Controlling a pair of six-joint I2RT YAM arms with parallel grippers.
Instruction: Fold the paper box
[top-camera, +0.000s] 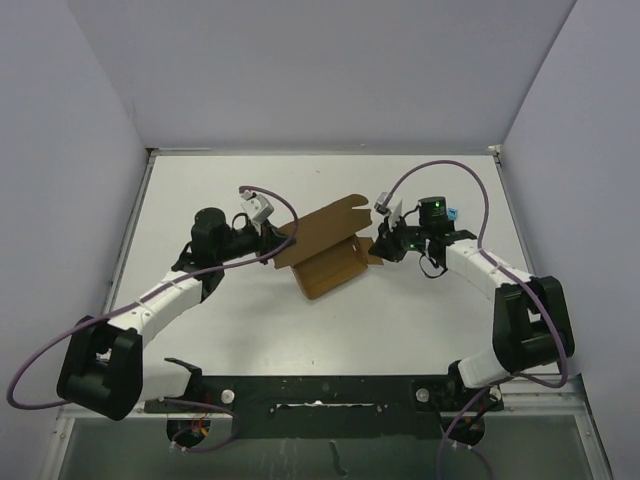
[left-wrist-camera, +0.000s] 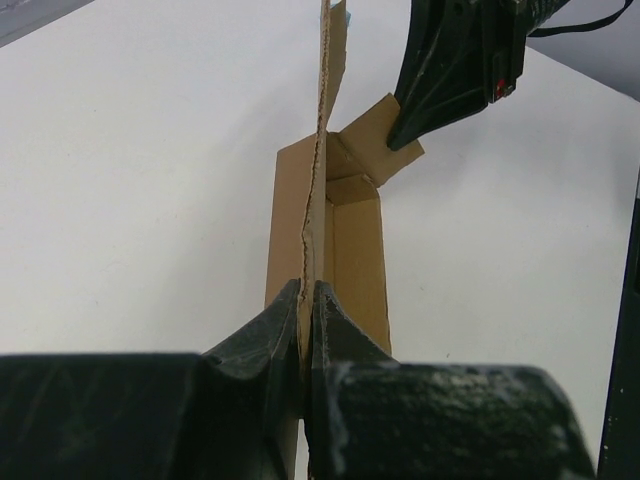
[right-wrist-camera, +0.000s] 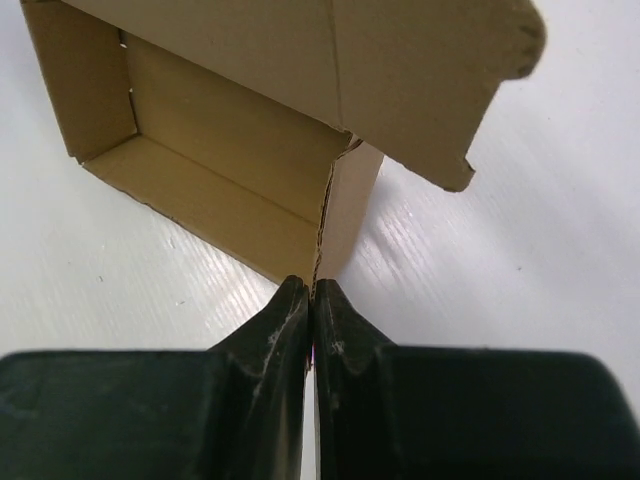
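Left claw (left-wrist-camera: 307, 292) and right claw (right-wrist-camera: 311, 287) each pinched onto brown, half-formed, open-topped paper box (top-camera: 322, 265).

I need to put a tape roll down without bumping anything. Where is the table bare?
Bare table lies between the paper box and the back wall, and again between the box and the black base rail. Crowded: the middle band, where the left gripper and right gripper both pinch the box.
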